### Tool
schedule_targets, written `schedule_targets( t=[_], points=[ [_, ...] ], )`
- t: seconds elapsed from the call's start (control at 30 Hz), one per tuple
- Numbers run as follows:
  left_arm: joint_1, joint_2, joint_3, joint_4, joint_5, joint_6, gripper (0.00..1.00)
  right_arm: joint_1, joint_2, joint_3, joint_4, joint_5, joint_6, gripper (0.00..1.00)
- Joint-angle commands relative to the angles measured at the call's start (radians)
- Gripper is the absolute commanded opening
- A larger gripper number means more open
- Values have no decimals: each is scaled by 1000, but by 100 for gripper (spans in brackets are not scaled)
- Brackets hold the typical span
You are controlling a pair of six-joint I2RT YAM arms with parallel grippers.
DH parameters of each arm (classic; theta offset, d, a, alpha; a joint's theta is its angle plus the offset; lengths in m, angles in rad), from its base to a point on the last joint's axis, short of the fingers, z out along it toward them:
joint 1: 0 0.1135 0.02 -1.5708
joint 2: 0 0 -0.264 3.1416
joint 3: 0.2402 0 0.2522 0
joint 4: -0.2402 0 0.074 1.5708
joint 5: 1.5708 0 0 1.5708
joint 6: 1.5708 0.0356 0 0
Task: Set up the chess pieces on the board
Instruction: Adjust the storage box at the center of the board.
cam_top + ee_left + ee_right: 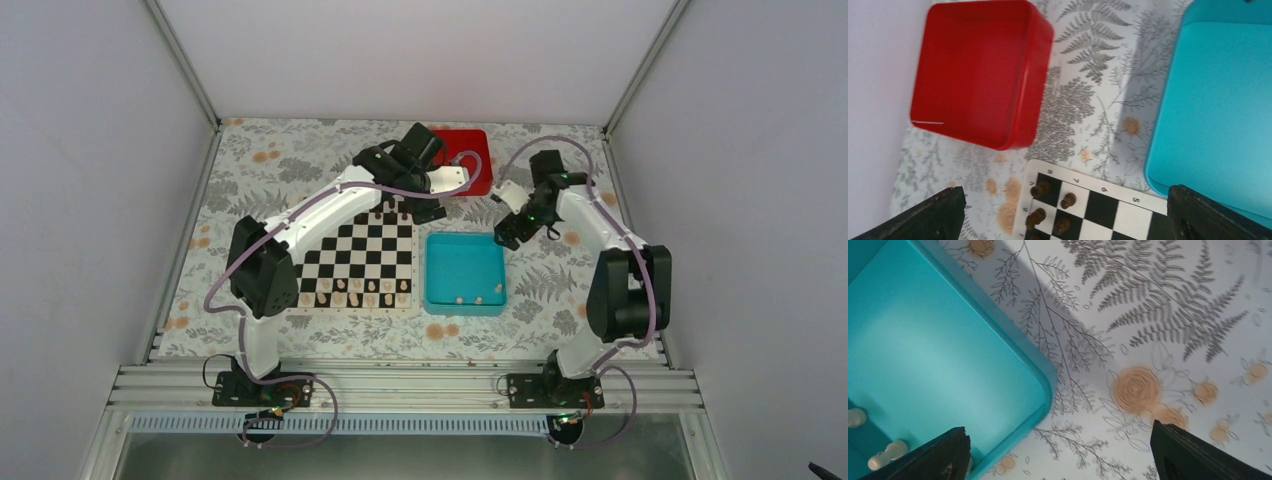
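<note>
While both arms hang above the flowered cloth (1148, 315), three pale rounded chess pieces (478, 298) lie in the one smooth teal tray (465, 239); more line the near edge of the chequered board (345, 250), too small to count. At least four dark chessmen (1040, 189) stand at its far corner, near one glossy red box (1023, 100). The left gripper (1064, 200) and right gripper (1058, 440) gape wide, holding nothing

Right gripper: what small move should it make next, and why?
Probably shift inward over the teal tray, toward the pale pieces lying in it: the right gripper hangs open and empty above the tablecloth, just outside the tray's corner.
</note>
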Motion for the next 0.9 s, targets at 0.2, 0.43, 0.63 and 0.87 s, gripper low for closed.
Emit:
schedule_targets(
  t=[0.2, 0.43, 0.63, 0.87],
  points=[
    [2, -128, -85, 125, -138, -32, 100, 86, 134, 113, -89, 190, 69, 80],
    [13, -166, -137, 130, -148, -30, 100, 123, 147, 84, -111, 192, 80, 72],
    [19, -178, -167, 136, -148, -30, 100, 138, 154, 61, -110, 198, 89, 64],
    [29, -189, -187, 144, -150, -27, 100, 158, 178, 44, -100, 222, 89, 47]
  ],
)
